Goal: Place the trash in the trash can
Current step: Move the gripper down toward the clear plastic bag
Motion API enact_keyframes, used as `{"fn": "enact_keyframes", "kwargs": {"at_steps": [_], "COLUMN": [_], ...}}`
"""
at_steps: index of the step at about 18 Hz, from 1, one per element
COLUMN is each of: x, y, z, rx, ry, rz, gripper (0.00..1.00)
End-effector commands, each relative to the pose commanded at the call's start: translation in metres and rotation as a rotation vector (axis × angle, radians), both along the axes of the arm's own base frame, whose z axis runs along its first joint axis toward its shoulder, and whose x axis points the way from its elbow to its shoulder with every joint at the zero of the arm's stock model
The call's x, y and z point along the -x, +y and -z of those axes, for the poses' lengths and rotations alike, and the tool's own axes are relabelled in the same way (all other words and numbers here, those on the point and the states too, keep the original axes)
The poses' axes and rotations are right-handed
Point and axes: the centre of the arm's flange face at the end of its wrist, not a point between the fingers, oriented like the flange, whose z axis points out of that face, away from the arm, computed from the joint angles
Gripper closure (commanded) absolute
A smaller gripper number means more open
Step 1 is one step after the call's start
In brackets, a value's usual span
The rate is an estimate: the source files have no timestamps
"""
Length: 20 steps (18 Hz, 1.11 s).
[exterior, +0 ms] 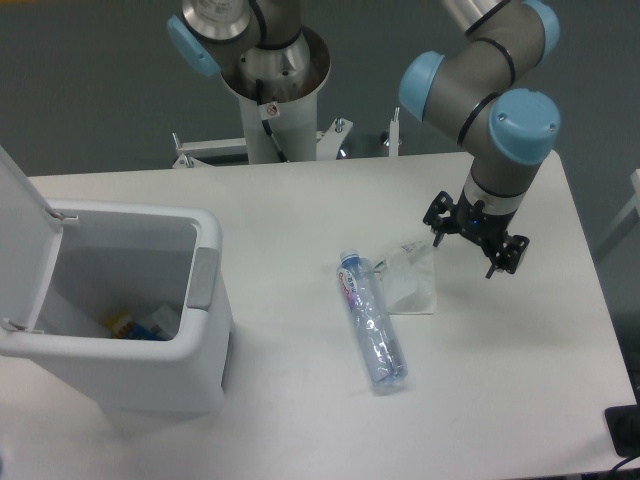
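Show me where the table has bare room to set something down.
Bare table lies between the trash can and the bottle, along the far edge, and at the near right. It is crowded mid-table: bottle touching the plastic bag, the open gripper beside the bag.

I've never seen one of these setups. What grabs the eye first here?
Probably the grey arm with sky-blue joints, its small black hand open and empty above the table's right side. Just left of it lie a clear bottle and a crumpled plastic bag, touching. At far left stands a big white trash can, lid up.
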Motion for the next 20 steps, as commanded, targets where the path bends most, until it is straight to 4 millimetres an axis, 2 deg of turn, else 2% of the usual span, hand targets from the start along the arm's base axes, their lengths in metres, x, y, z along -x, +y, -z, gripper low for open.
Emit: {"fn": "enact_keyframes", "kwargs": {"at_steps": [5, 9, 11, 14, 16, 20], "x": [-0.026, -0.031, -0.039, -0.040, -0.042, -0.042], "y": [0.008, 0.016, 0.010, 0.008, 0.006, 0.006], "z": [0.037, 0.045, 0.059, 0.063, 0.066, 0.064], "rx": [0.010, 0.008, 0.044, 0.060, 0.065, 0.065], "ry": [-0.011, 0.004, -0.010, -0.012, -0.019, -0.019], "rz": [0.026, 0.040, 0.046, 0.047, 0.044, 0.045], "gripper": [0.00, 0.00, 0.01, 0.23, 0.50, 0.94]}}
